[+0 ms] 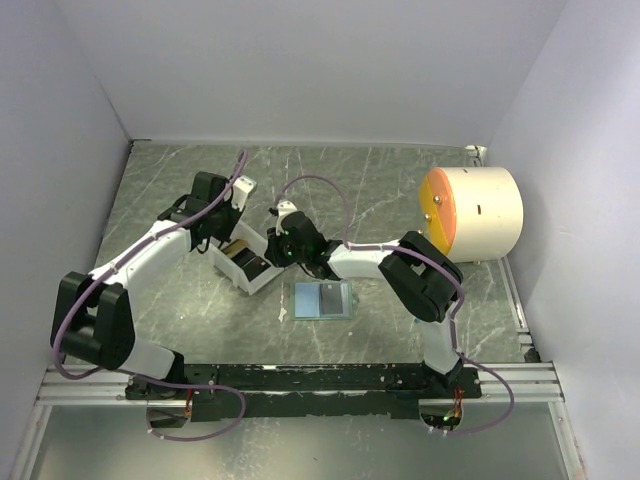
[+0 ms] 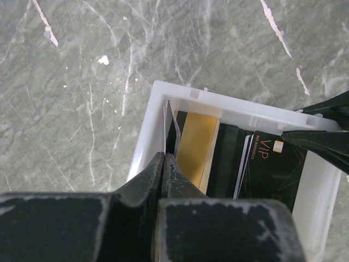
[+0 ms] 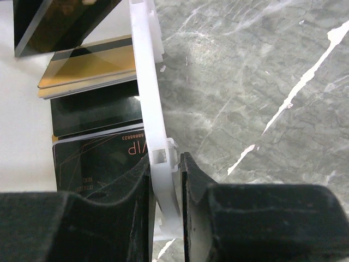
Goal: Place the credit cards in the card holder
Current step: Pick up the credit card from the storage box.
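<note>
The left gripper (image 2: 165, 157) was seen with its jaws pressed together just inside the left wall of a white tray (image 2: 240, 107), which was set on a grey marbled tabletop (image 2: 82, 82). A thin pale sliver (image 2: 165, 128), possibly a card seen edge-on, was pinched between the tips. Inside the tray, a gold card (image 2: 197, 144) was laid beside black cards (image 2: 226, 158), and a black VIP card (image 2: 270, 169) was laid beside them. At the right edge, the tray's wall was straddled by the right gripper (image 2: 294, 123).
</note>
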Robot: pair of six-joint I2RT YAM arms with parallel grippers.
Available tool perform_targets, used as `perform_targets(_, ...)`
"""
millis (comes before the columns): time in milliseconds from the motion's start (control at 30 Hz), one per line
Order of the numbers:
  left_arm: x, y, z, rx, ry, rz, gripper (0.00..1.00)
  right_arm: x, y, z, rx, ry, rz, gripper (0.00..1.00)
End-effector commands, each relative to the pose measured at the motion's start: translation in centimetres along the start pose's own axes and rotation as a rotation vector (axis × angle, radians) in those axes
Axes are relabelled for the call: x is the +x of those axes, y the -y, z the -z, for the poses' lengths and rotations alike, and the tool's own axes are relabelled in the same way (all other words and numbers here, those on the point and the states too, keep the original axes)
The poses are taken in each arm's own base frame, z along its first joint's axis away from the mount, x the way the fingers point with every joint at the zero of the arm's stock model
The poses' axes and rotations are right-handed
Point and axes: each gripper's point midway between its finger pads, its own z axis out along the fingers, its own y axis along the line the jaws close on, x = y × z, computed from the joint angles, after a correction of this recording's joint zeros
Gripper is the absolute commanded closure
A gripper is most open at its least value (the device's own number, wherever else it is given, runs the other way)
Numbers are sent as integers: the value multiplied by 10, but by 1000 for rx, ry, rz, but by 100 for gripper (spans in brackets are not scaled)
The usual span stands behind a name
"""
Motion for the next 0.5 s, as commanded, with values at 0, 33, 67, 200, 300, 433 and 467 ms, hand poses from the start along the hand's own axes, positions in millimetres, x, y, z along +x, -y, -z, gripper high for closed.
perform_targets(0, 20, 6, -6, 42, -82, -9, 93, -25, -1, 3, 14, 61, -24, 84)
perform_targets(33, 21, 8, -8, 49, -85, -11, 93, -27, -3, 4, 7, 67, -27, 84)
perform_targets(67, 20, 8, -8, 49, -79, -9, 93, -27, -3, 4, 3, 66, -29, 84)
perform_targets(200, 15, 6, -9, 45, -76, -12, 93, -28, -5, 3, -1, 63, -29, 84)
perform_targets(300, 8, -2, -5, 8, -67, -7, 93, -28, -5, 4, -2, 66, -30, 84)
perform_targets(433, -13, -22, 11, -96, 4, 33, 93, -28, -5, 3, -2, 65, -38, 84)
perform_targets(467, -17, -27, 16, -125, 18, 44, 93, -29, -5, 3, 0, 68, -38, 84)
